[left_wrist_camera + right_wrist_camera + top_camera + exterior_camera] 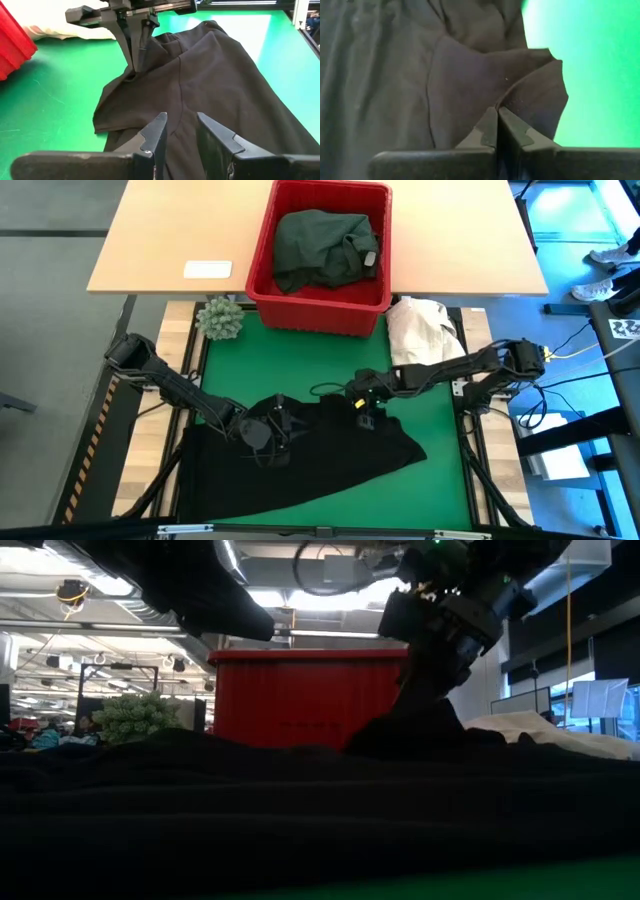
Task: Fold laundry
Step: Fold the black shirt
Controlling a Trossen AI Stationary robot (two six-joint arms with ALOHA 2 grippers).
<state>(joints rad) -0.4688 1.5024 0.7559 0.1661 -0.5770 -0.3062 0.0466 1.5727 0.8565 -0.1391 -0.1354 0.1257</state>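
Observation:
A black garment (300,455) lies spread on the green mat (440,430), with both grippers at its far part. My left gripper (180,132) sits over its left part (268,432), fingers a little apart with nothing between them. My right gripper (497,117) is shut on cloth near the garment's far edge (365,408). It also shows as a dark gripper (136,65) in the left wrist view. A dark green garment (325,245) lies bunched in the red basket (262,275). My left gripper is open above the black garment (176,117) with nothing between its two fingers, coming in slanting down from the table's left. A seam runs beneath the gap. My right gripper pinches a folded edge of the black garment (522,102) between its shut fingers, slanting down from the table's right. The cloth rises in a small peak (405,725) to the fingers. The rest of the garment lies on the mat.
The red basket stands on the wooden table (170,240) beyond the mat's far edge. A cream-white cloth heap (420,330) lies at the mat's far right corner and a small green plant (220,318) at its far left. Bare green mat shows to the garment's right.

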